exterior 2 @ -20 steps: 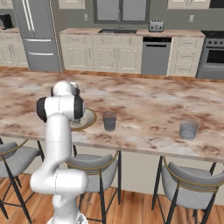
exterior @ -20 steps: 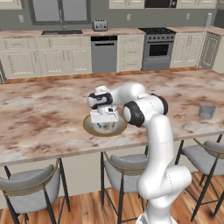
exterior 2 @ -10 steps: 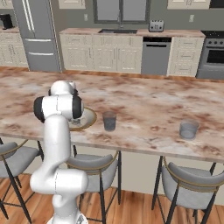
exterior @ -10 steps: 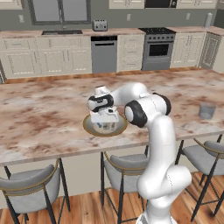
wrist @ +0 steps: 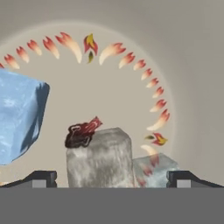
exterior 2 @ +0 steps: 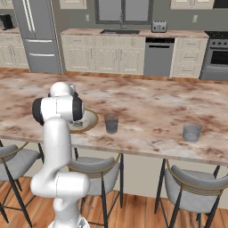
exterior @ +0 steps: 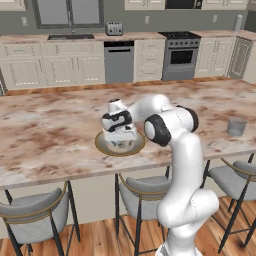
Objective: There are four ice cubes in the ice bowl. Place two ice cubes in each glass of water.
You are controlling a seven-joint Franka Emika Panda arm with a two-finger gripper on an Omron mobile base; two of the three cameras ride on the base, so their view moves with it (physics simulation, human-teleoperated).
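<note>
My gripper (wrist: 112, 178) is down inside the ice bowl (wrist: 192, 65), open, with its fingertips (wrist: 43, 177) wide apart on either side of a grey ice cube (wrist: 99, 157) and clear of it. A large light-blue ice cube (wrist: 19, 118) lies to the left, and a pale blue one (wrist: 153, 168) sits just behind the grey cube on the right. From the left base view the hand (exterior: 119, 131) reaches into the golden-rimmed ice bowl (exterior: 102, 147). One glass of water (exterior 2: 111, 123) stands just right of the bowl (exterior 2: 91, 121), another (exterior 2: 192, 132) farther right.
The marble island counter (exterior: 50, 135) carries the bowl and glasses, with the far glass (exterior: 236, 126) near its right end. Stools (exterior: 35, 212) line the near edge. Cabinets, a dishwasher and a stove run along the back wall.
The hand has sunk slightly lower into the bowl. The jaws stay wide open and the glasses have not moved.
</note>
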